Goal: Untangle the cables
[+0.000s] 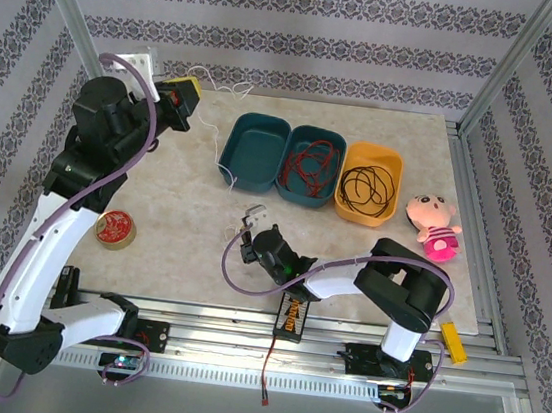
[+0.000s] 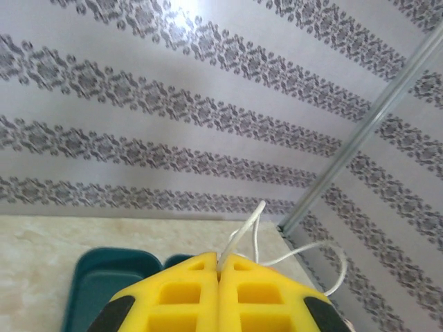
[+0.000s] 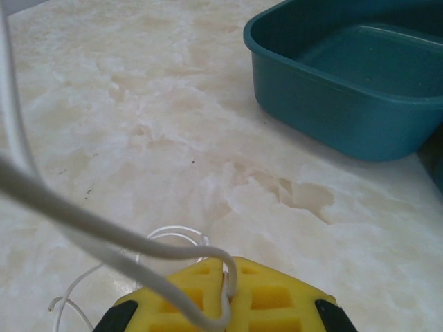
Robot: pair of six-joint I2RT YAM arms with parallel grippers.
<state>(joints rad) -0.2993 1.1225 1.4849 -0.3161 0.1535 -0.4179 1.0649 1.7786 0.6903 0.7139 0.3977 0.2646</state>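
The whitish cable hangs between both grippers. My left gripper is raised at the back left, its yellow fingers shut on the cable, which pokes out past the tips. My right gripper is low over the table's middle, shut on another part of the same cable that loops over its tips. The red cable lies coiled in the middle teal bin. The black cable lies in the orange bin.
An empty teal bin stands just beyond the right gripper. A tape roll lies at the left and a pink plush toy at the right. A black device with a red lead sits at the near edge.
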